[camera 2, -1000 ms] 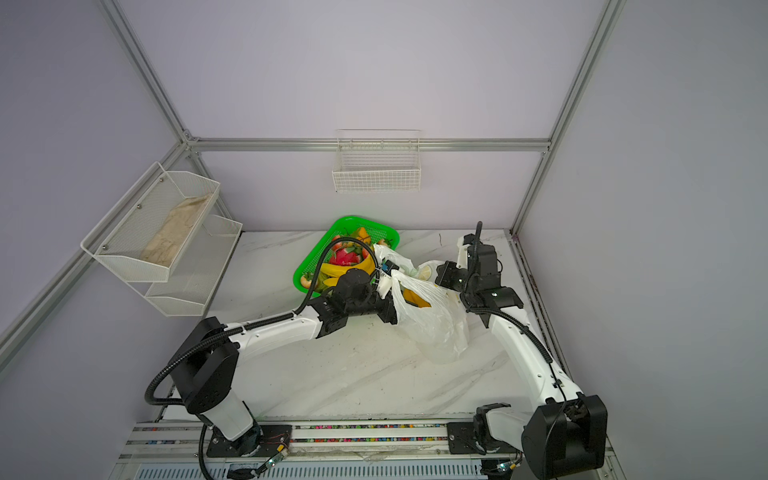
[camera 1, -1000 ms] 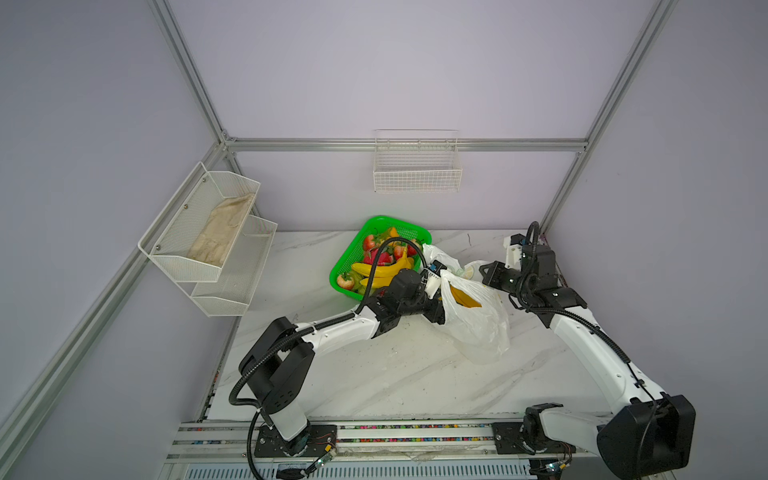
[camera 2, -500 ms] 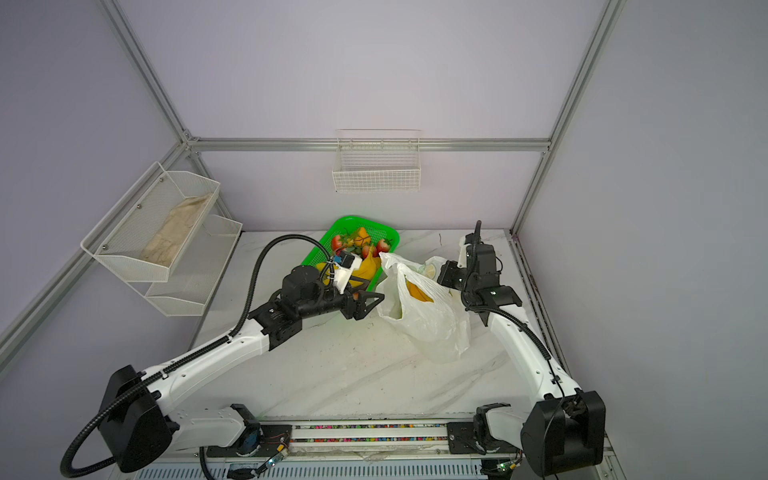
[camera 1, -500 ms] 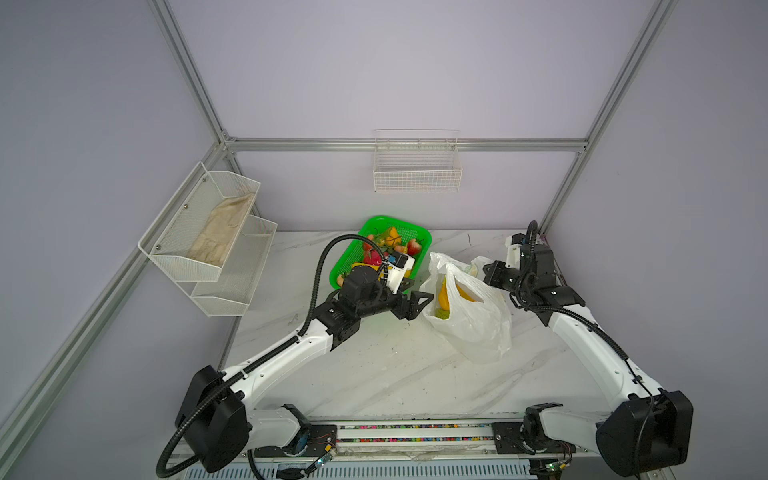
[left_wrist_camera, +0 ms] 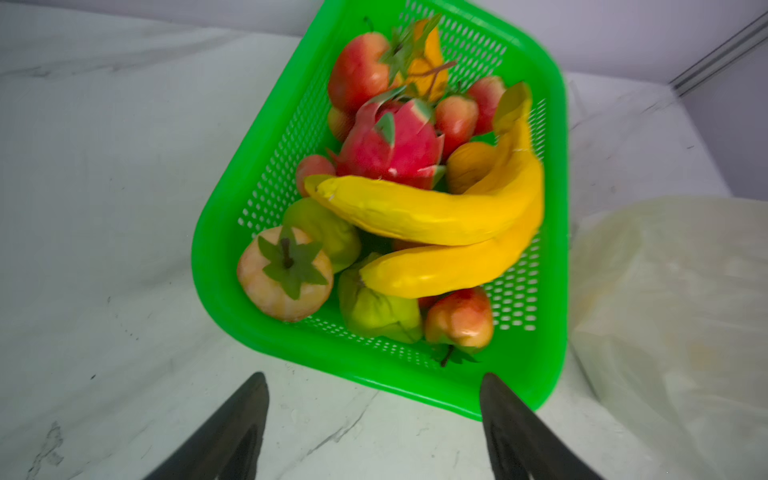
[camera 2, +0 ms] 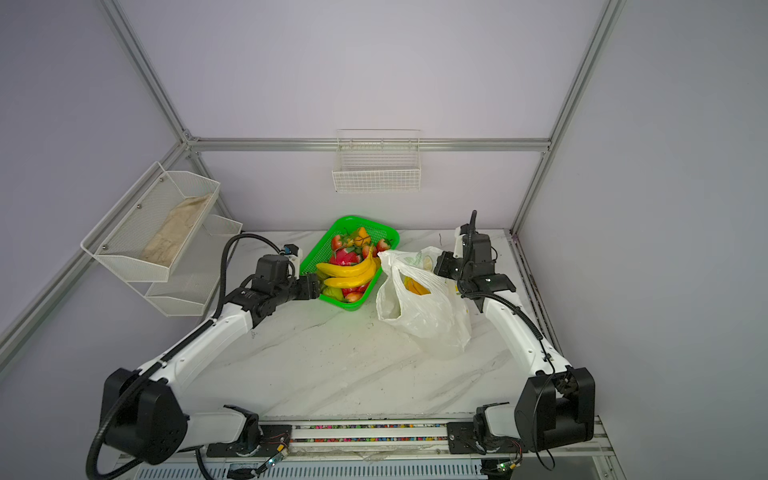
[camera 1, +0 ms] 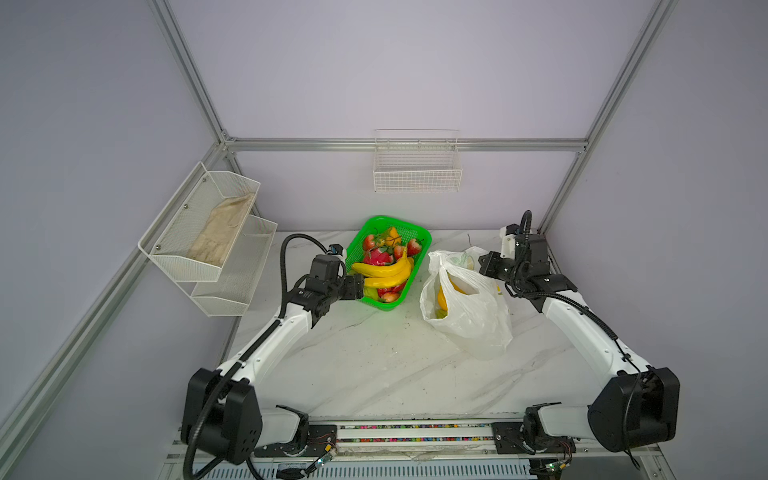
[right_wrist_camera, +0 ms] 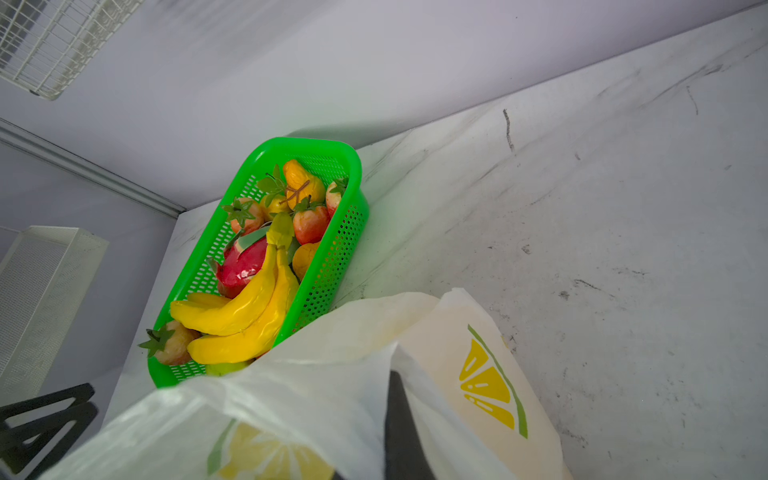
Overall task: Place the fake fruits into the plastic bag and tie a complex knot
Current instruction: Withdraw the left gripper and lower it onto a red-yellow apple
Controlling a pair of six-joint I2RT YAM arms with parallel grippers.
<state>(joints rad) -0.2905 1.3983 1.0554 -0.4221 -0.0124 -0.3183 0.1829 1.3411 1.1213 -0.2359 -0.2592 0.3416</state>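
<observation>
- Left arm has swung back from the bag's mouth. My left gripper (left_wrist_camera: 372, 376) now sits at the 7 o'clock corner of the green basket (camera 1: 358, 245), jaws apart, nothing between them.
- Right gripper (camera 1: 483, 266) has shifted slightly toward the back. It is clamped on the upper rim of the plastic bag (camera 1: 469, 320), holding the mouth up.
- Bag lies just beside the basket, on its 4 o'clock side, with the mouth open toward 10 o'clock. A yellow fruit (camera 1: 441, 297) shows inside.
- Most fake fruits (camera 1: 384, 266) are heaped in the basket.
- Banana bunch (left_wrist_camera: 436, 224) lies across the top of the heap, over a green pear (left_wrist_camera: 374, 309). Dragon fruit (left_wrist_camera: 390, 145) sits beyond it toward 12 o'clock.
- Basket's near rim stands between my left fingers and the pile.
- Wire basket (camera 1: 417, 174) hangs on the back wall at 12 o'clock. Two-tier rack (camera 1: 232, 286) with a beige cloth (camera 1: 220, 232) is at 9 o'clock. Both are well apart from the arms.
</observation>
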